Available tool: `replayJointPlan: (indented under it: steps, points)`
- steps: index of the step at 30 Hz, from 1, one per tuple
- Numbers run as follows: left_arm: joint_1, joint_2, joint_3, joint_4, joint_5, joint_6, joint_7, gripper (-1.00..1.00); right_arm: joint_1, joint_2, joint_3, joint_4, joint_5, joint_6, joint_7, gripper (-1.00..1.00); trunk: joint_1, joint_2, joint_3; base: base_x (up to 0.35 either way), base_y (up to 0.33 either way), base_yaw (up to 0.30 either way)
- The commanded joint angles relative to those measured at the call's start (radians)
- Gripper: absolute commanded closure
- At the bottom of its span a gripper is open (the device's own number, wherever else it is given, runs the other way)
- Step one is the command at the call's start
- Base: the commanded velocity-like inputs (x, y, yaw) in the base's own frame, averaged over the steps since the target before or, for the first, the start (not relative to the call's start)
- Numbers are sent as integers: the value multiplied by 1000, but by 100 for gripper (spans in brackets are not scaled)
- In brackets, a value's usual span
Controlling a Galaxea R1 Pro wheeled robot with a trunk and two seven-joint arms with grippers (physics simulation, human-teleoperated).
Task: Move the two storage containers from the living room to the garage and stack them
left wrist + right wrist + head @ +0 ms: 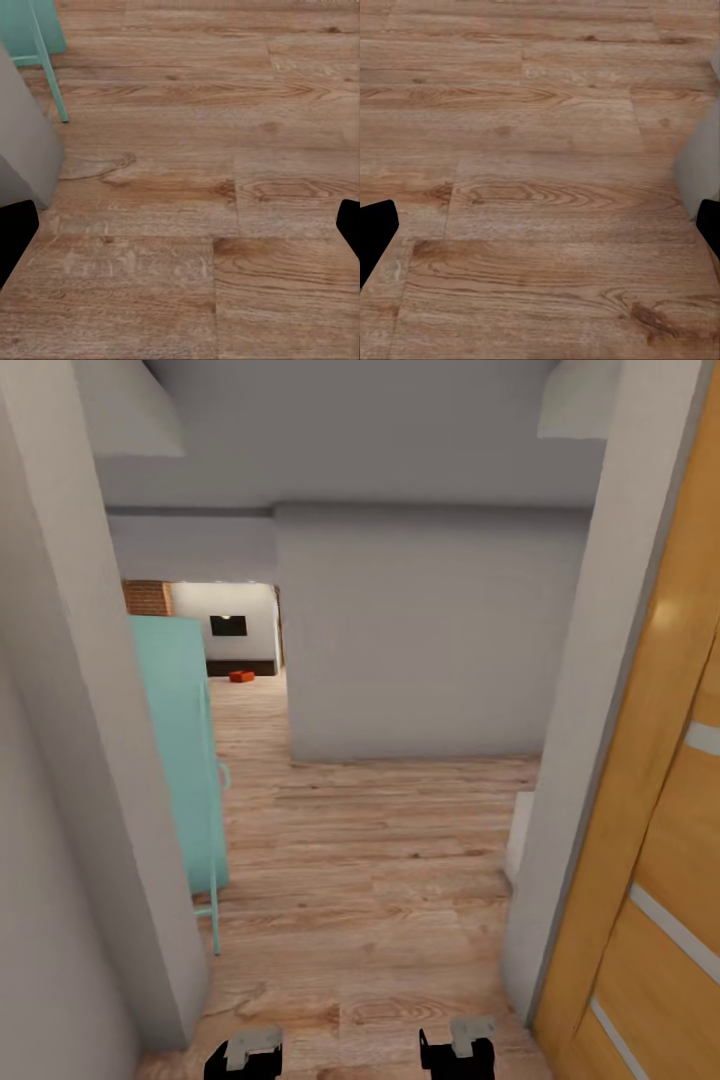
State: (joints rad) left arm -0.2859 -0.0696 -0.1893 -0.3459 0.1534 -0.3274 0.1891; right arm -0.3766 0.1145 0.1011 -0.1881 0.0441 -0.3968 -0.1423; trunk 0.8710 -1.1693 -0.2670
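Note:
One orange-red storage container (241, 676) sits far off on the light wood floor of the living room (225, 622), in front of the long dark low cabinet (242, 666). The black wall TV (228, 625) and a strip of red brick (146, 597) are visible there too. The second container is out of view. My left gripper (243, 1057) and right gripper (457, 1052) hang low at the near edge of the head view, above bare wood planks. In the wrist views, the left gripper (180, 240) and the right gripper (540, 236) are open, fingers wide apart with nothing between them.
I stand in a doorway between a grey wall edge (110, 780) at the left and a door jamb (590, 740) at the right, with an orange-wood door (660, 860) swung beside it. A turquoise folded ironing board stood on end narrows the hallway's left side. A grey wall (420, 640) blocks straight ahead.

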Motion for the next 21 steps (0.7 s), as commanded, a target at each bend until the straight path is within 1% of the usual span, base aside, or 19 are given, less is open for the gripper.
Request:
replayJointPlan:
  steps: [1,11,13,17,19,21]
  points:
    - [-1,1,-9,1,10,-4,6,-100,-1,0,8,1,5,-1,-11,-100,1,-1,-1,339,0,0]
    - [-1,2,-9,1,9,-3,6,-100,-1,-3,3,2,5,1,-12,-100,1,-1,-1,339,0,0]
    - [-1,2,-9,1,9,-3,6,-100,2,-4,1,15,4,0,-12,-100,1,-1,-1,339,0,0]
    - [-1,2,-10,1,8,-3,4,-100,47,-11,-4,76,2,0,-13,-100,1,-1,-1,339,0,0]
    - [-1,1,-10,1,7,-4,3,-100,97,-23,-5,92,2,0,-13,-100,1,-1,-1,339,0,0]
    - [-1,0,-10,1,6,-4,3,-100,124,-29,-6,96,2,0,-13,-100,1,-1,-1,339,0,0]
